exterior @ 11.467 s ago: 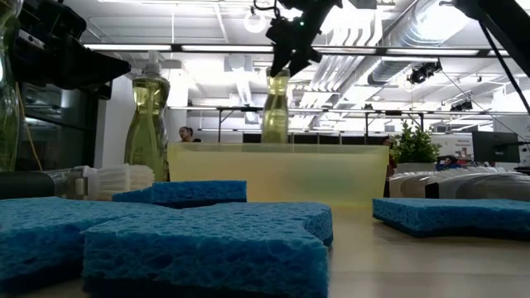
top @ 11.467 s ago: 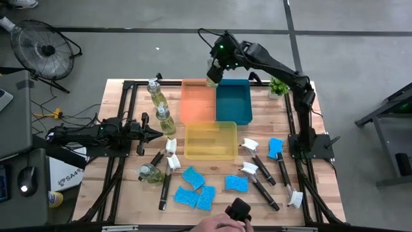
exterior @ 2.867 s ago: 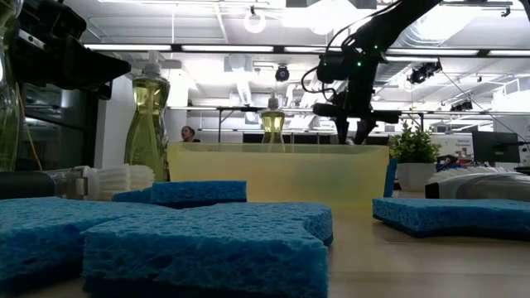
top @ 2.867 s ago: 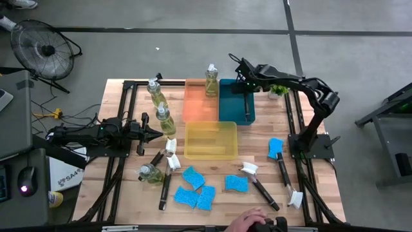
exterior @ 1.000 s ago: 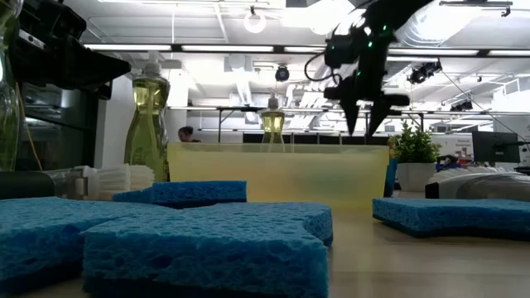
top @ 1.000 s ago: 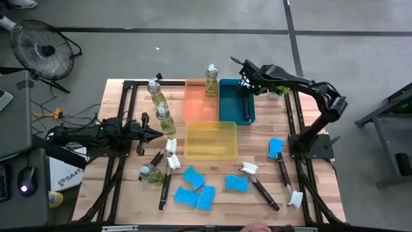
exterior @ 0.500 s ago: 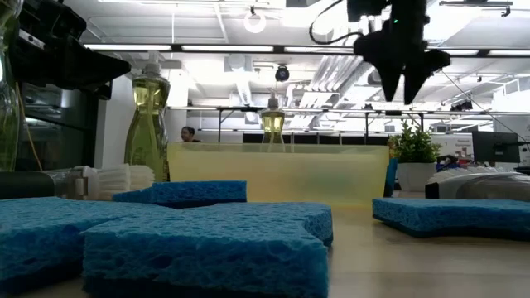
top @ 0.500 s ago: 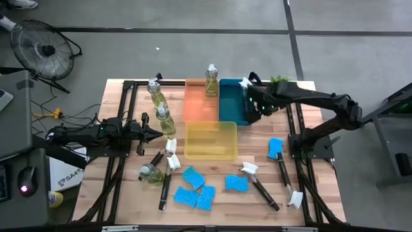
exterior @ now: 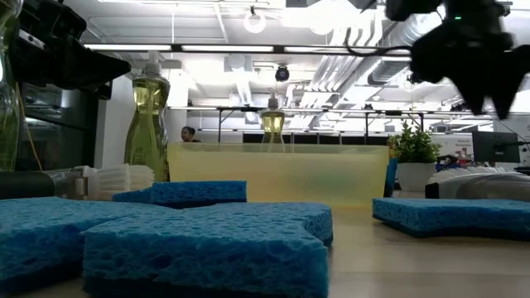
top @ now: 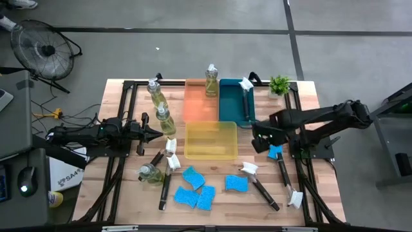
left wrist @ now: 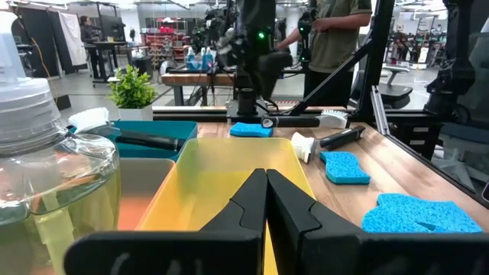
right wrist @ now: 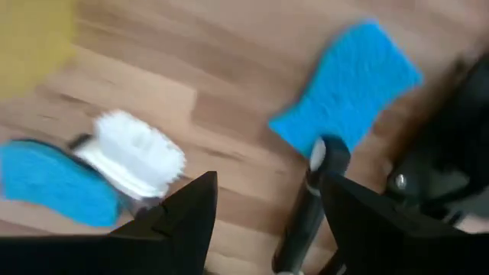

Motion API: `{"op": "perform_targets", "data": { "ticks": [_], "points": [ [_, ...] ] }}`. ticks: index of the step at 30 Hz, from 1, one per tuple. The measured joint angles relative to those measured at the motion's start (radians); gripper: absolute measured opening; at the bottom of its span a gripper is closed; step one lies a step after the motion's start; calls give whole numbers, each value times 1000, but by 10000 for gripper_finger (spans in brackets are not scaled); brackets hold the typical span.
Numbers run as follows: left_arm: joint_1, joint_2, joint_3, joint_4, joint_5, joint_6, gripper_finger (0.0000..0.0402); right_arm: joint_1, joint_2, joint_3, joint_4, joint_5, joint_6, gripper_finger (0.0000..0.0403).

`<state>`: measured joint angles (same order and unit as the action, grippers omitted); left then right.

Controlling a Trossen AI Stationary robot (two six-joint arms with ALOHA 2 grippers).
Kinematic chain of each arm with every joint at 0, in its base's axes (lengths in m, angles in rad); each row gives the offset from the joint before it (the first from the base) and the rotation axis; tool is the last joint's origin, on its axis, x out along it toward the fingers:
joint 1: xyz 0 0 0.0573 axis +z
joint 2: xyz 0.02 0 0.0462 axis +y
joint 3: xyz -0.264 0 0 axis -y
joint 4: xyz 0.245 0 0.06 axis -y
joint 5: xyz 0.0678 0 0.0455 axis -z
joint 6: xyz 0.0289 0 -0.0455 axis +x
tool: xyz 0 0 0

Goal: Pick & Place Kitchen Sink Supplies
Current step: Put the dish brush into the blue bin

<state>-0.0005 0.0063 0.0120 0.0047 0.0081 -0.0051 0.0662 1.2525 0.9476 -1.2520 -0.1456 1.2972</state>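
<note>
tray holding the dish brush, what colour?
Teal tray, with the brush lying along its right side. Clearest in the high view.

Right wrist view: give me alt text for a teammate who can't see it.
The right end effector, open and empty, hovers over the wooden table above a blue sponge and a black brush handle. A white brush head lies nearby.

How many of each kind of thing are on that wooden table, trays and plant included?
Small clear soap bottles with white tops: 4
Black-handled dish brushes with white heads: 5
Bright blue rectangular sponges: 5
Plastic trays, one orange, one teal, one yellow: 3
Small green potted plant: 1
Total: 18
</note>
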Motion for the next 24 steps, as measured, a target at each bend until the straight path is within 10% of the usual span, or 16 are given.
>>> {"op": "perform_targets", "data": {
  "ticks": [24],
  "points": [
    [0,0,0,0,0,0,1,355,-30,-317,204,-124,563,230]
  ]
}}
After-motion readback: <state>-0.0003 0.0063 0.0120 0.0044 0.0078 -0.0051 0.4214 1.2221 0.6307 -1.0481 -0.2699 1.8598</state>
